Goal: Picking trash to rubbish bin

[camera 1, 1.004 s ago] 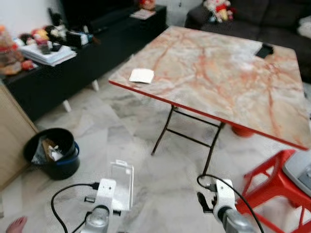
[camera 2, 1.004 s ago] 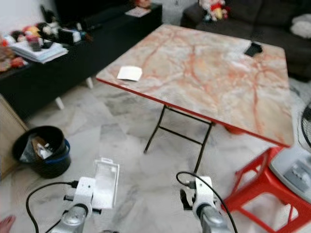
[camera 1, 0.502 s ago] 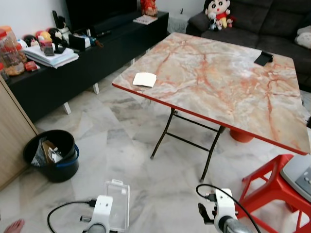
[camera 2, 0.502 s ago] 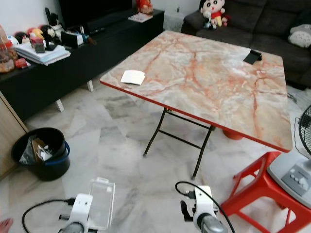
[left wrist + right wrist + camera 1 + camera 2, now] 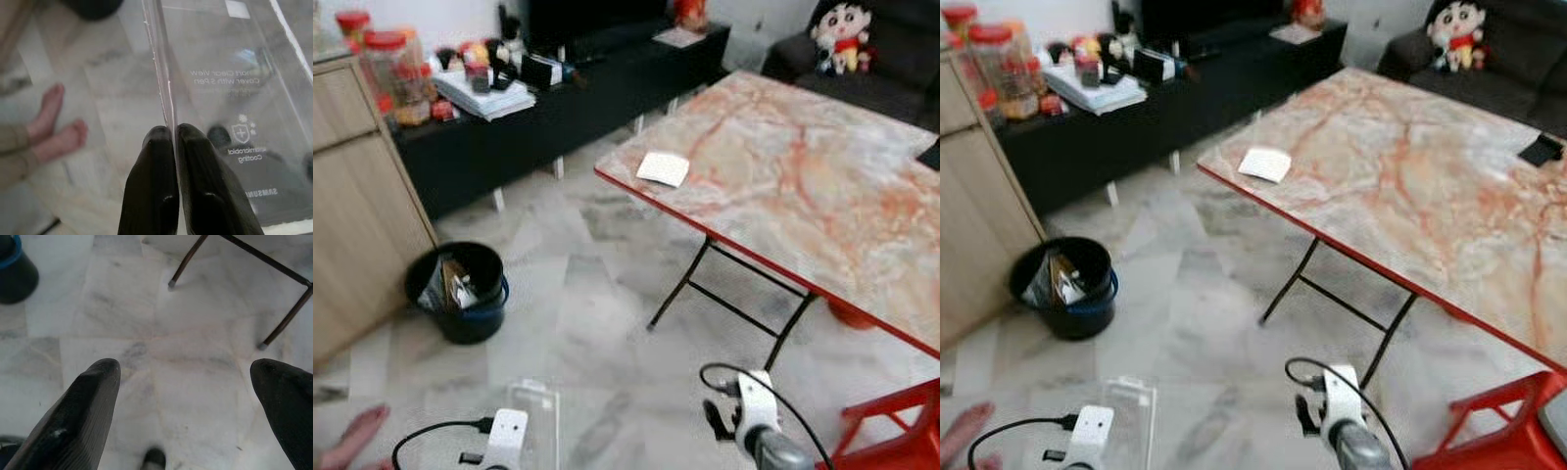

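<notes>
So I've got the trash in hand but it's not binned yet, call it roughly halfway. My left tool (image 5: 172,142) is pinched tight on the edge of a clear plastic phone-case package (image 5: 230,98), fingers closed with just the thin plastic between them, and the package sticks up ahead of the tool, hanging over the marble floor (image 5: 597,323). The black rubbish bin (image 5: 460,294) sits well ahead of that tool and off to its left, next to the wooden cabinet (image 5: 362,215), already with some rubbish inside. My right tool (image 5: 183,401) is spread wide and holding nothing, just floor in front of it. What's left: close the gap to the bin, get the package over the rim, let go. There's also a white napkin (image 5: 663,168) on the folding table (image 5: 822,186) far ahead of my right tool, maybe the next pick. Compared with half a second back, the whole view has swung left, so the bin sits more centred and the cabinet fills more of the side; my grip on the package looks unchanged.
</notes>
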